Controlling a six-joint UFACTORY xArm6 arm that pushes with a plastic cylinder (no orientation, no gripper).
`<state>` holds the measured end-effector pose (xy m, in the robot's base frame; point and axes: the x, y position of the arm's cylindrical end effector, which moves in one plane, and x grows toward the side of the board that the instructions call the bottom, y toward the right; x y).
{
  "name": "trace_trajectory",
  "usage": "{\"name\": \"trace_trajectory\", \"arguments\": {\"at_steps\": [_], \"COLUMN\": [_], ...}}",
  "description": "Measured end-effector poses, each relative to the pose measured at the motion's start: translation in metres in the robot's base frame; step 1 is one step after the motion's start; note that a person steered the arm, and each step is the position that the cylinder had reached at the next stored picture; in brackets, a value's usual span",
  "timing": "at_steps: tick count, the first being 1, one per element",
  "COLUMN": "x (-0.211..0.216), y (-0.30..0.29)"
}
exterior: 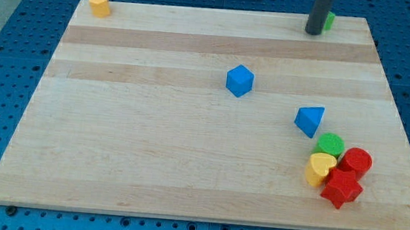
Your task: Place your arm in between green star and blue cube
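Clutter gathers at the view's bottom right: a green cylinder (330,144), a red cylinder (356,161), a yellow heart-shaped block (320,169) and a red star (342,188) sit packed together, touching, with a blue triangular block (309,120) just above them. You see the blue cube (240,81) alone near the middle of the pale, striped wooden worktop (130,123). A yellow block (99,4) rests at the top left corner. My tip (314,32) stands at the top edge, right against a green block (328,21) mostly hidden behind the rod; its shape cannot be made out. The rod carries no gripper, so you have none to read as apart or together. Nothing lies between my tip and the cube.
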<state>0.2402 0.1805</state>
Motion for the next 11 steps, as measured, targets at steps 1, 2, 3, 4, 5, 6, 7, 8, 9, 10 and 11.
{"name": "trace_trajectory", "arguments": {"at_steps": [1,2,3,4,5,6,7,8,9,10,11], "x": [0.018,0.06,0.06,0.06,0.065,0.071,0.074,0.115,0.121,0.113,0.065], "y": [-0.024,-0.064,-0.064,-0.064,-0.064,-0.064,-0.063,-0.034,-0.034,-0.044,-0.078]}}
